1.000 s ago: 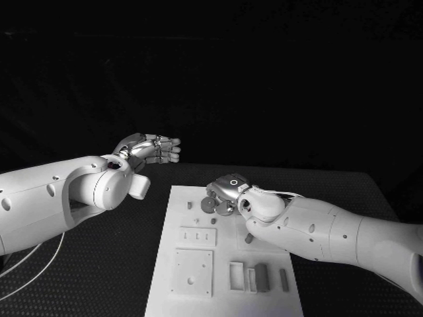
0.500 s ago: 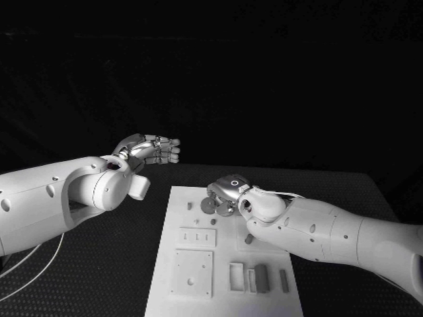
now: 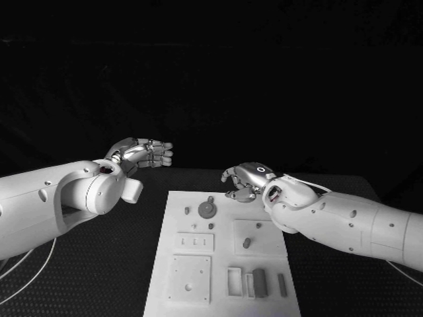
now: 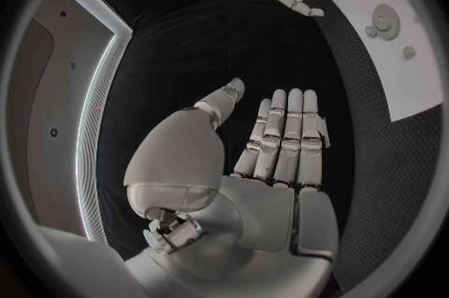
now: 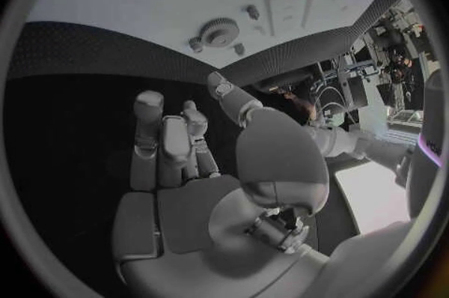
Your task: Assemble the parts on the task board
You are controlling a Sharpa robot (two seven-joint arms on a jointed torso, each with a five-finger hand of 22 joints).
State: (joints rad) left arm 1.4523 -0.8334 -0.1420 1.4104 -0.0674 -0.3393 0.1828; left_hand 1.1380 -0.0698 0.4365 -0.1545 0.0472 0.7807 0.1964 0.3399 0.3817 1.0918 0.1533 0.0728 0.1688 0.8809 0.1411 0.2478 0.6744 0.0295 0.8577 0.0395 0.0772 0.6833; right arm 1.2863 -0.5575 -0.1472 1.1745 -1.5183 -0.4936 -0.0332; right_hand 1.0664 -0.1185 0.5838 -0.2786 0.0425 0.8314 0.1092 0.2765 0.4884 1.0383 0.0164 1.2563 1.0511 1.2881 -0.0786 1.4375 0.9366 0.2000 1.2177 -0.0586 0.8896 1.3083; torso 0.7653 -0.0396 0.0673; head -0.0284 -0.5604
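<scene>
The round gear part is seated near the far end of the task board. Just beyond it the right robot hand is held empty, fingers loosely curled. The left robot hand, flat and empty, is farther off.

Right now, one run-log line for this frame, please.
left silver hand: open, off board | right silver hand: empty, fingers curled, above far edge of white task board | round grey gear part: on board, untouched

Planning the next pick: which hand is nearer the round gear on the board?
Right. The right hand hovers just beyond the gear; the left hand is raised off the task board.
</scene>
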